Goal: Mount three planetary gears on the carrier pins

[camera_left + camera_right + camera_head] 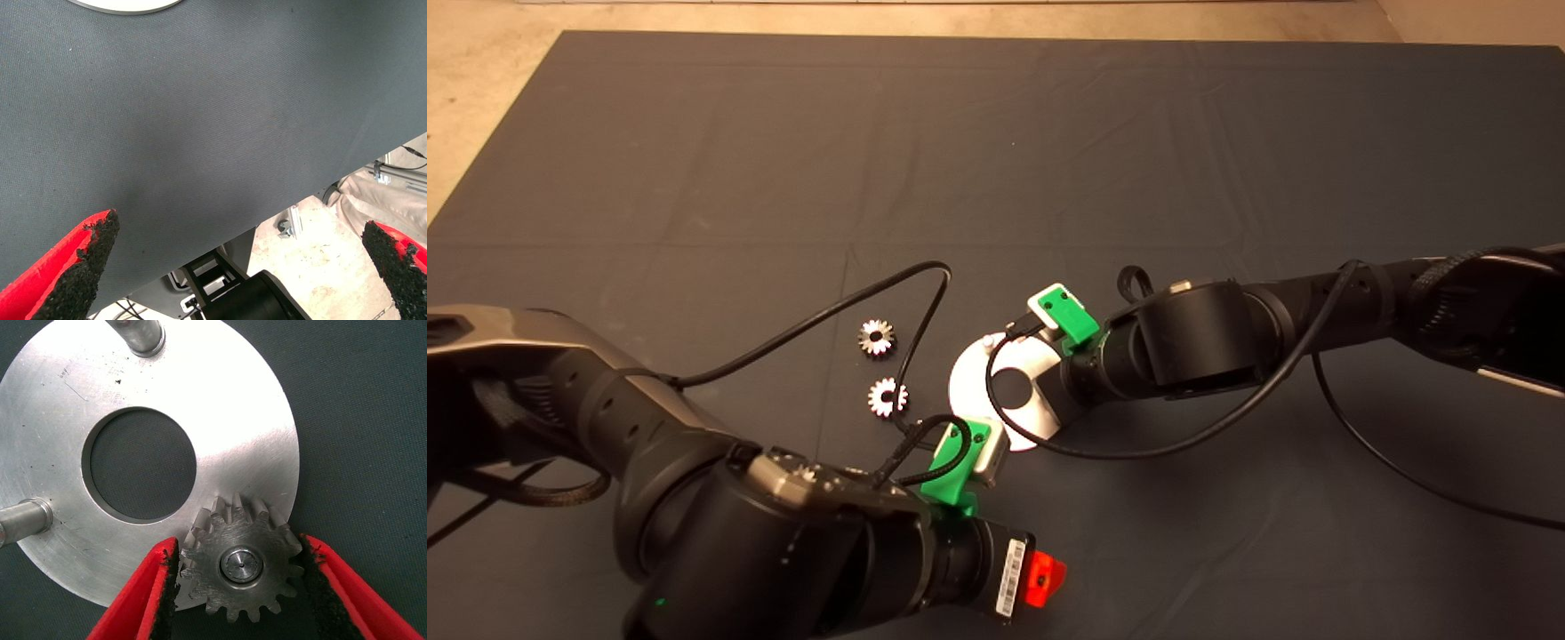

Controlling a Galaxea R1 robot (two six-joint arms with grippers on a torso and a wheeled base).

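Scanning left to right on the head view: left arm comes in low, its left gripper sits just beside the near edge of the disc. Left wrist view shows its fingers spread wide with nothing between them, with mat, a sliver of disc rim and the floor past the table edge in view. My read: it's parked close by, either as a brace or waiting for its turn.

Next, two loose gears lie flat on the mat, left of the disc: one farther up, one nearer, with a small gap between them. A black cable loops over that area.

Then the disc, partly hidden under the right gripper, which reaches in from the right.

Right wrist view fills the gap the head view can't: third gear is seated over a pin, pin tip visible in the bore. Red fingers flank the gear on both sides, touching or nearly touching the teeth; one side looks in contact, the other I can't tell for sure. Holding by the teeth likely keeps the bore lined up with the pin. Two other pins stand bare.

Judgement: one gear of three on, two to go.
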